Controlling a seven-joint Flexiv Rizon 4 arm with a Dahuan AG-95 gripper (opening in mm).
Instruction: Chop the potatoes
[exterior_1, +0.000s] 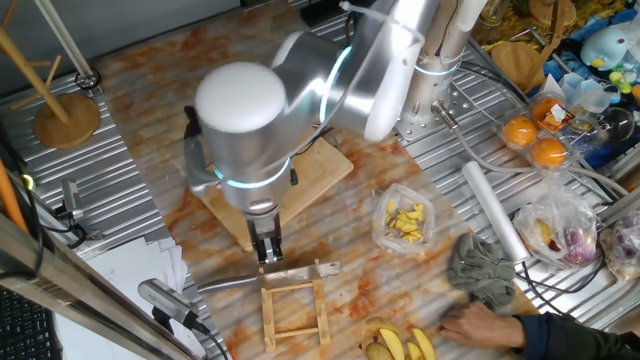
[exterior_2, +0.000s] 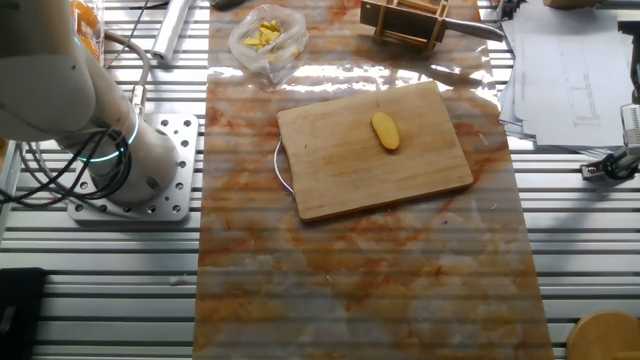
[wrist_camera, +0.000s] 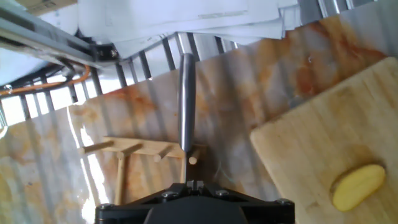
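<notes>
Standing beside the table, an onlooker sees a single pale-yellow cut piece of potato (exterior_2: 385, 131) lying on the wooden cutting board (exterior_2: 340, 175), toward the board's far right part in the other fixed view. That view shows the board fully exposed. In one fixed view the arm's large joint covers most of the board (exterior_1: 325, 170) and hides the potato entirely. The hand view shows the potato (wrist_camera: 358, 186) near the board's edge, at lower right of the picture.

One fixed view alone shows the gripper (exterior_1: 268, 250), hanging off the board's near edge, fingers pointing down at a knife (exterior_1: 265, 277) that lies across a small wooden rack (exterior_1: 295, 315). The fingers are together, clear of the knife; the hand view shows only the hand's black body, not the fingertips. In that view the knife handle (wrist_camera: 186, 102) runs straight away from the hand, over the rack (wrist_camera: 143, 152).

Open mat surface lies around the board's near and left sides in the other fixed view. A clear bag of yellow chunks (exterior_2: 265, 40) sits beyond the board. One fixed view also shows a grey cloth (exterior_1: 482, 270) and a person's hand (exterior_1: 480, 325) at the mat's edge, near the rack.
</notes>
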